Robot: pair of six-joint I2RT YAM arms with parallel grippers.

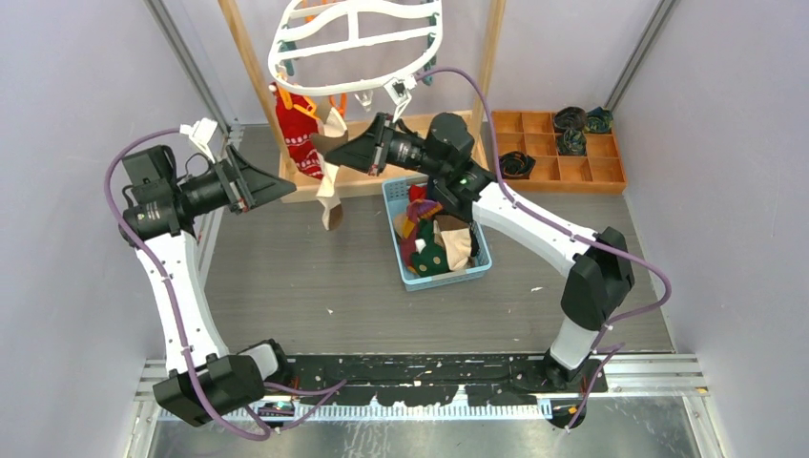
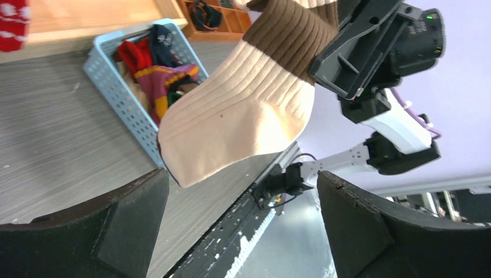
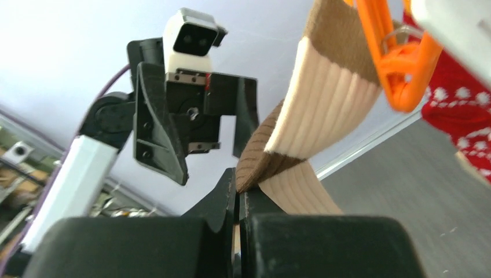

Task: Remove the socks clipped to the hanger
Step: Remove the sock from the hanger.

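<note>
The right gripper (image 3: pixel 237 188) is clamped shut on a brown band of the beige sock (image 3: pixel 324 98), whose top is held by an orange clip (image 3: pixel 399 69) under the near edge of the hanger (image 1: pixel 353 43). The left gripper (image 2: pixel 243 231) is held with its jaws wide apart, near the sock's toe end and apart from it. A red sock (image 1: pixel 298 134) is clipped at the hanger's left end, and loose socks (image 1: pixel 434 239) are piled in the blue basket (image 1: pixel 482 260) on the table (image 1: pixel 286 277).

A beige sock (image 1: pixel 330 194) and red sock (image 1: pixel 298 134) hang clipped to the hanger (image 1: pixel 353 44).
</note>
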